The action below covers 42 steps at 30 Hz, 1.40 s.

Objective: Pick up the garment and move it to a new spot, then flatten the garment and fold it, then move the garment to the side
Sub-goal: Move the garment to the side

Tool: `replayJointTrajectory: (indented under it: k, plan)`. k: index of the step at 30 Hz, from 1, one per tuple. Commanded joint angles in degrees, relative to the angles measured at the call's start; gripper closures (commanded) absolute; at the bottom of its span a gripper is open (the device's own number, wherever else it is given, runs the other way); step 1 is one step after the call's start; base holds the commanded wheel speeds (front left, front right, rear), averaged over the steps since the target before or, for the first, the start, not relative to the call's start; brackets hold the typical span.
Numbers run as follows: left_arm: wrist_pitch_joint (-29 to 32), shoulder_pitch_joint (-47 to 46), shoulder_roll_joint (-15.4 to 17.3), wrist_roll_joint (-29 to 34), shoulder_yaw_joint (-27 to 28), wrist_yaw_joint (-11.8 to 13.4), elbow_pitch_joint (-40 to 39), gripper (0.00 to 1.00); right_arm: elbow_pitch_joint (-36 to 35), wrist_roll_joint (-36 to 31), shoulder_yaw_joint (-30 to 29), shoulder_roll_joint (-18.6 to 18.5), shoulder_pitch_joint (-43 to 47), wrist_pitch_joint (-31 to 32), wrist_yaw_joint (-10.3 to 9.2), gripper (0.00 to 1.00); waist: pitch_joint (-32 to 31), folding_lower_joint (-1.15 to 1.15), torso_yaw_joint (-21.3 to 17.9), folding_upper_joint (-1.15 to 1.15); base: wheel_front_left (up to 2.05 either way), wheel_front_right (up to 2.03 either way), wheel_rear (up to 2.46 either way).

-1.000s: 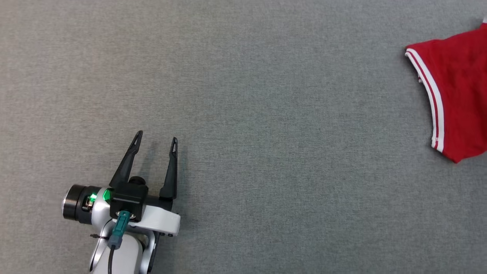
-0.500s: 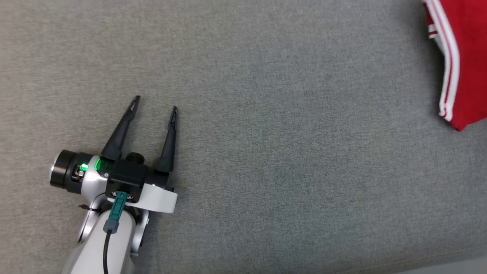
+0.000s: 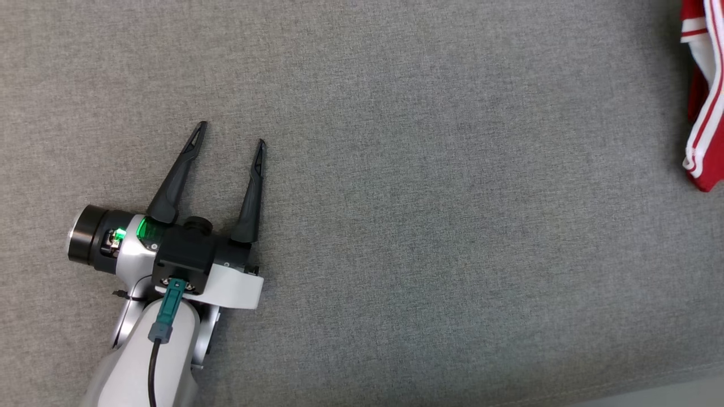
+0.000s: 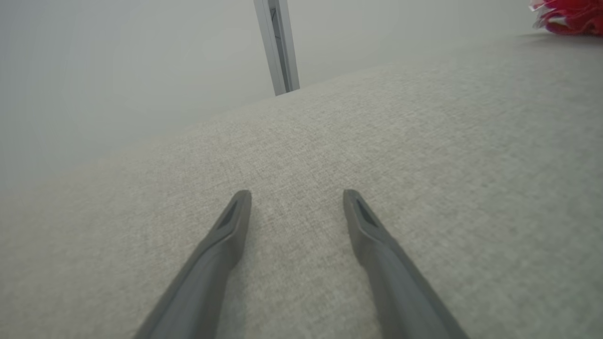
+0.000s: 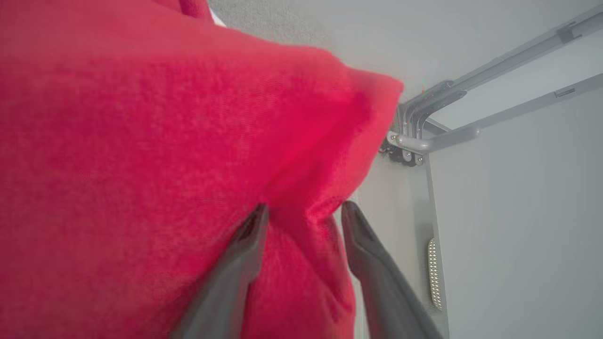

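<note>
Right gripper point(image 5: 305, 205): jaws parted, with a fold of the red garment point(image 5: 141, 141) bunched between the two fingers. Whether the cloth presses on either finger cannot be judged this close.

Left gripper point(image 3: 231, 133): jaws spread wide, holding nothing, low over the grey fabric surface point(image 3: 424, 226).

Head view: the garment's white-striped edge lies at the far right, well apart from the left gripper.

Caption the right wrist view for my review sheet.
Open right gripper straddling a bunched fold of the red garment.
</note>
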Motion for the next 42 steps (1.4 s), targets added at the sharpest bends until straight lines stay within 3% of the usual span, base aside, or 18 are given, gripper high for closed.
replayJointTrajectory:
  k: [1, 11, 20, 25, 35, 42]
  plan:
    - [1.08, 0.58, -0.25, -0.56, -0.8, 0.11, 5.67, 0.0, 0.56, -0.47, 0.1, 0.31, -0.47, -0.54, -0.01, 0.0, -0.27, 0.0, 0.17, 0.0, 0.0, 0.0, 0.0]
    - [0.79, 1.89, -1.3, -2.26, -1.0, 1.03, 4.38, 0.0, 0.66, -1.13, -0.06, 2.03, -3.23, -3.75, -0.01, 0.0, -6.23, 0.0, 1.31, 0.0, 0.0, 0.0, 0.0]
    - [0.58, 4.05, -3.14, -3.63, 1.0, 1.74, 3.26, 0.0, -8.66, 4.06, -3.33, 5.72, 1.66, -9.26, -0.01, 0.0, -16.02, 0.0, 2.96, 0.0, 0.0, 0.0, 0.0]
    - [0.58, 5.53, -3.79, -4.03, 2.15, 1.85, 2.48, 0.0, -11.79, 2.8, -5.64, 8.11, 6.59, -13.39, -0.01, 0.0, -19.14, 0.0, 3.59, 0.0, 0.0, 0.0, 0.0]
    - [0.59, 9.88, -5.43, -5.1, 6.19, 2.44, -0.54, 0.0, -18.89, 0.01, -16.64, 19.03, 22.33, -24.28, -0.01, 0.0, -24.09, 0.0, 6.08, 0.0, 0.0, 0.0, 0.0]
    - [0.58, 13.4, -6.68, -5.54, 9.65, 2.33, -1.7, 0.0, -26.06, -5.56, -24.81, 28.22, 34.83, -27.79, -0.01, 0.0, -26.61, 0.0, 7.03, 0.0, 0.0, 0.0, 0.0]
